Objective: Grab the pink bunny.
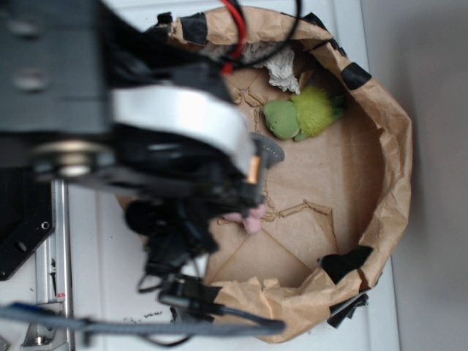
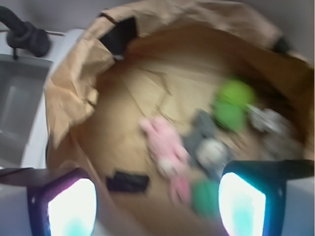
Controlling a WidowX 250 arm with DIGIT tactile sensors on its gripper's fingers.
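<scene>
The pink bunny (image 2: 166, 147) lies on the floor of a brown paper-lined bin (image 2: 74, 98), blurred in the wrist view, ears toward the bottom. In the exterior view only a small pink part of the bunny (image 1: 252, 217) shows past the arm. My gripper (image 2: 157, 209) hangs above the bin's near rim, jaws wide apart, nothing between the fingers (image 2: 69, 206). The bunny is ahead of and below the gripper, apart from it. The arm hides the gripper's tips in the exterior view.
A grey plush with a white face (image 2: 209, 145) lies right beside the bunny. A green plush (image 1: 300, 115) and a crumpled grey-white thing (image 1: 281, 69) sit toward the bin's far side. A dark green object (image 2: 204, 196) lies near the right finger. Paper walls (image 1: 387, 168) ring the bin.
</scene>
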